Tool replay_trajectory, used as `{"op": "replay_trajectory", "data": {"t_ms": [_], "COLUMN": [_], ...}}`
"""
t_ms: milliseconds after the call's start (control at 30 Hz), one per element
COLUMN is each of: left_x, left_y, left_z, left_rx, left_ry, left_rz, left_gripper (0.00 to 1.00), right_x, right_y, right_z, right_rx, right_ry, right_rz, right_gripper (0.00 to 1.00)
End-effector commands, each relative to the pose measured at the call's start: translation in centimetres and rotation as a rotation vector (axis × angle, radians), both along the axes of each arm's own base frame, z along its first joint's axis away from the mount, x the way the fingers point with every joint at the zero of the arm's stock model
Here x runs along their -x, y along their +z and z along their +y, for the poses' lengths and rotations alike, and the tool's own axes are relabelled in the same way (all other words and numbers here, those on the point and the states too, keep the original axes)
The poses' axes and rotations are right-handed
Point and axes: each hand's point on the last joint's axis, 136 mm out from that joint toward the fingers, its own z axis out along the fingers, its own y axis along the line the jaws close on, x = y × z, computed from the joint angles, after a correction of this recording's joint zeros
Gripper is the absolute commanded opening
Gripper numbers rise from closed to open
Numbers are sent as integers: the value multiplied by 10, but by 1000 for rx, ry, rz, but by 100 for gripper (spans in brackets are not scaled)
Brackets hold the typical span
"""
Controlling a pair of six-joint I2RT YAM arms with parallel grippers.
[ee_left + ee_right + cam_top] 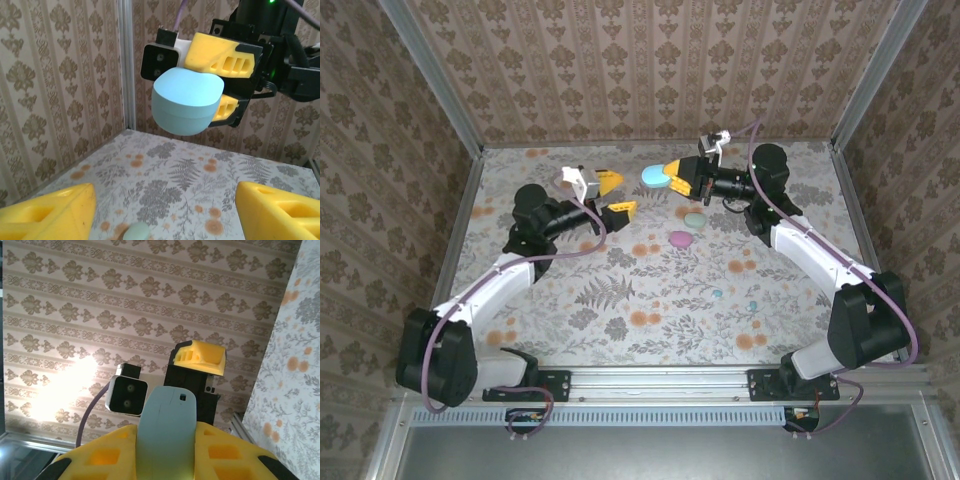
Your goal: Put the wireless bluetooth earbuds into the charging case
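My right gripper (670, 177) is shut on a light blue egg-shaped charging case (657, 177), held in the air at the back of the table. The case (167, 430) sits closed between the yellow fingers (100, 460) in the right wrist view. My left gripper (616, 196) stands open just left of it, facing it, with the blue case (187, 107) ahead of and above its wide-apart fingers (50, 215). Two tiny earbuds, one mint (717, 294) and one light blue (752, 306), lie on the table right of centre, far from both grippers.
A mint case (695, 220) and a pink case (681, 238) lie on the floral table under the right arm; the mint case (136, 232) shows low between my left fingers. Patterned walls and metal posts (127, 65) close in the back and sides.
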Motion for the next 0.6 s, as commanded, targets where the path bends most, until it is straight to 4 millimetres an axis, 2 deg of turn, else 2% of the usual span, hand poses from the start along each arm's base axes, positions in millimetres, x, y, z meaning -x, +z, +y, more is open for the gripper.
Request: {"op": "replay_trajectory", "data": {"t_ms": [0, 167, 200, 233, 567], "left_x": [7, 6, 16, 18, 21], "left_y": [20, 26, 28, 28, 37], "left_z": [-6, -10, -20, -22, -28], "left_rx": [63, 79, 80, 79, 92], "left_ry": [-40, -61, -104, -114, -143], "left_rz": [-85, -117, -121, -123, -134], "left_gripper": [74, 73, 73, 73, 67], "right_x": [12, 15, 15, 16, 19], "right_y": [19, 17, 18, 19, 21], "right_z": [8, 15, 16, 16, 21], "right_rx": [-31, -31, -32, -34, -50], "right_ry": [70, 96, 98, 100, 137], "right_rz": [-44, -35, -34, -36, -23], "right_gripper": [26, 26, 26, 26, 27]}}
